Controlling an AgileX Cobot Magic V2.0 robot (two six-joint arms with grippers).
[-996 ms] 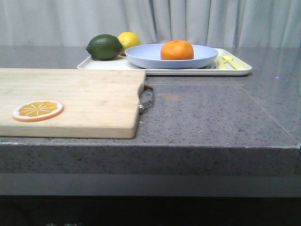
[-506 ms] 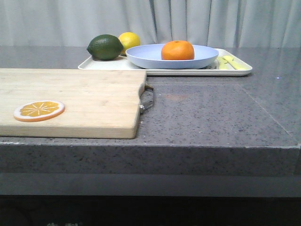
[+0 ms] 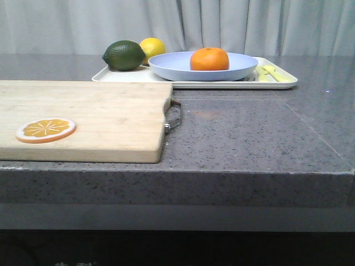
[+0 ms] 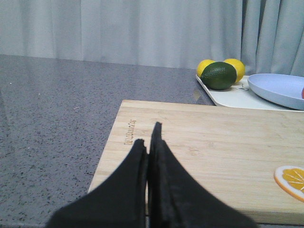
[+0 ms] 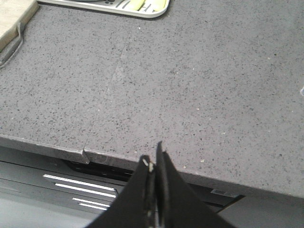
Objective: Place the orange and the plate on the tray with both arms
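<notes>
On the grey table (image 3: 249,133), the orange (image 3: 209,59) sits in the plate (image 3: 203,66) on the tray (image 3: 277,82), unchanged. Only wrist views show the left gripper (image 4: 148,142) and right gripper (image 5: 153,161), both pressed together.

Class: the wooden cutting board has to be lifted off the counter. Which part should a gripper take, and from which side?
Take the metal handle at the cutting board's right end, coming in from the right. It loops clear of the wood, giving something narrow to close on, while the slab itself lies flat and wide. The orange slice may slide.
</notes>
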